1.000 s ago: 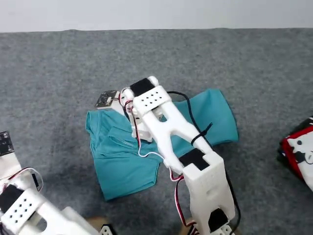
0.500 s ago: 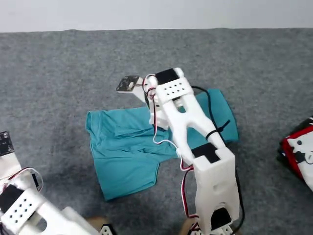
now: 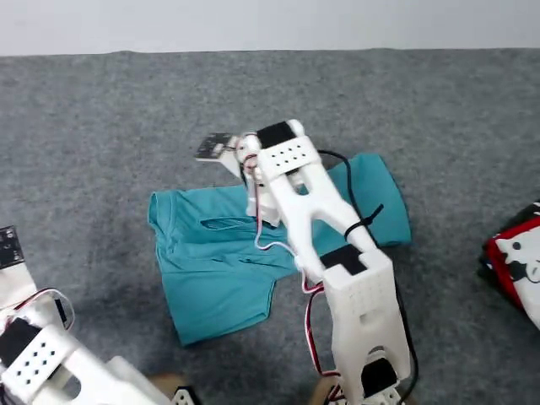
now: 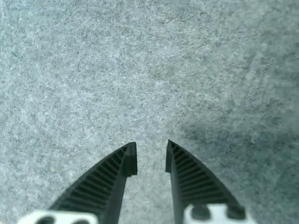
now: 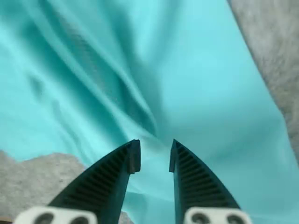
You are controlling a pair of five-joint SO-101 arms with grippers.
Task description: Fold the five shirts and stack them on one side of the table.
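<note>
Starting on the left, the left arm sits down in the near corner of the table. The left gripper hangs over bare grey surface with its two black ribbed fingers a little apart and nothing between them, well away from any shirt. The tabletop looks like a fuzzy grey felt or carpet, speckled up close. Moving toward the middle, the teal shirt lies spread out flat-ish, wider than it is deep, with soft wrinkles and a bit of a fold ridge across the chest. The fabric is thin and smooth. The right arm, white plastic with black motor blocks and loose red and white wires, stretches from the near edge out over that shirt. The right gripper hovers just above the teal cloth near one hem, jaws slightly parted and not pinching anything; whether the tips touch the fabric is hard to tell. Over at the far right edge there's a second shirt, red, white and black, bunched into a compact lump and well apart from the teal one. So the count is two arms and two shirts.
</note>
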